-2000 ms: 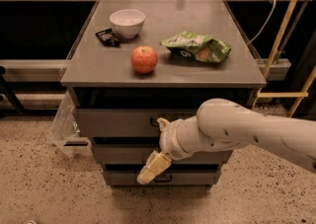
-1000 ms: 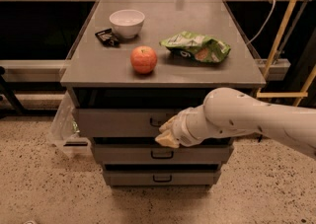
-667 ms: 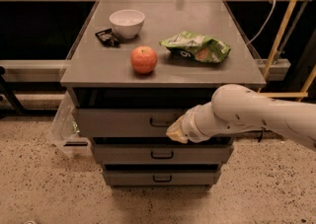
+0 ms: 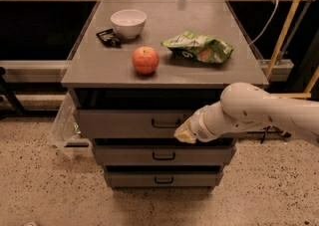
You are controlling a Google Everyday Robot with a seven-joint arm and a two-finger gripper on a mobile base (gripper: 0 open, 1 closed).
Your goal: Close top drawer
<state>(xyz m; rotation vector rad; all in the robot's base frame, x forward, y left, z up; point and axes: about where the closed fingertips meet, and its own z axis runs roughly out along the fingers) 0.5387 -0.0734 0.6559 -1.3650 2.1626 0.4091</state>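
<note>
On the cabinet top (image 4: 219, 73): bowl (image 4: 128, 23) back left, apple (image 4: 145, 60) in front, snack bag (image 4: 198, 48) right. Underneath, top drawer (image 4: 119, 123) above two smaller drawers (image 4: 124, 156). Gripper (image 4: 183, 133) at top drawer's front, right of its handle (image 4: 166, 123).

One view is taken from in front of and above the bench (image 4: 99, 68), angled downward, fairly near. The gripper (image 4: 185, 132) is seen right of centre, before the top drawer (image 4: 119, 123).

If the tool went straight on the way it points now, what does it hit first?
Most likely the top drawer front: the tool sits just right of its black handle, pointing left toward it. Depth is unclear; it may already be touching.
</note>
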